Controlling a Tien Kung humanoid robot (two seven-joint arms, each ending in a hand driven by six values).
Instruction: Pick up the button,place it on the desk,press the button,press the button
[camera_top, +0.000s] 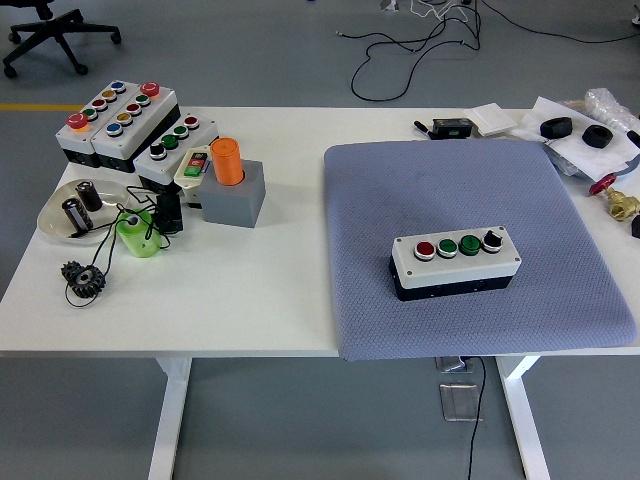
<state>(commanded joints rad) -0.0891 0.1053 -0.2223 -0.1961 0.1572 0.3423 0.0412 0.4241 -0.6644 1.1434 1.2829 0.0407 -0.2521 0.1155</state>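
- Blue-grey woven fabric, the mat (440, 190), covers the right half of the white table (280, 290), and the button box (456, 262) sits on it a little right of the mat's centre, flat, with its long side almost parallel to the near edge.
- On top of the box I see four controls in a row: a red button (425, 249), two green buttons (458, 245), and a black knob (491, 240) at the right end.
- Only a black fingertip of one hand shows at the right edge of the picture, so I cannot tell if my fingers are spread or curled; nothing holds the box.
- I judge that the box is already placed, and the two presses look finished.
- No further move seems to call for bringing one hand in over the mat, one finger extended, and coming straight down on a single cap without touching its neighbour.
- The other button boxes (130, 125) stand well apart at the far left.
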